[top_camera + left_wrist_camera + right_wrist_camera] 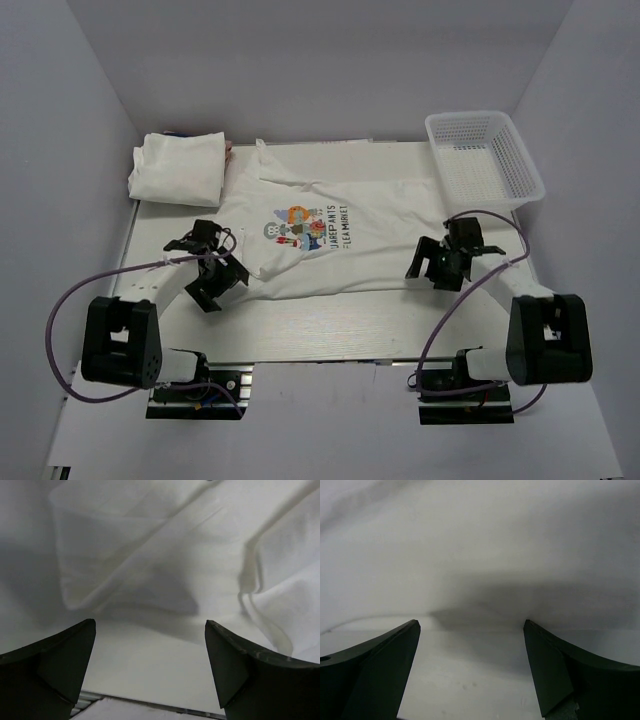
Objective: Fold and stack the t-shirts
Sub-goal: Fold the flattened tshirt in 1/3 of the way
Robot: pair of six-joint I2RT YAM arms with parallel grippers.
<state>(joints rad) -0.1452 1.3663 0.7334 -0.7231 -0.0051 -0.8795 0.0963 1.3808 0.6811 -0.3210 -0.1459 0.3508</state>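
Evidently hovered, jaws apart, for a paired pinch: left gripper [218, 278] and right gripper [432, 268] at opposite ends of the printed t-shirt [330, 240] spread mid-worktop; folded t-shirt [180, 168] at far-left corner, likely the stack's base.

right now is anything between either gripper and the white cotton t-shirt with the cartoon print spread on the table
Nothing visible. The left gripper and right gripper both hang open at the near edge of the white cartoon-print t-shirt, with only air between them and the cloth.
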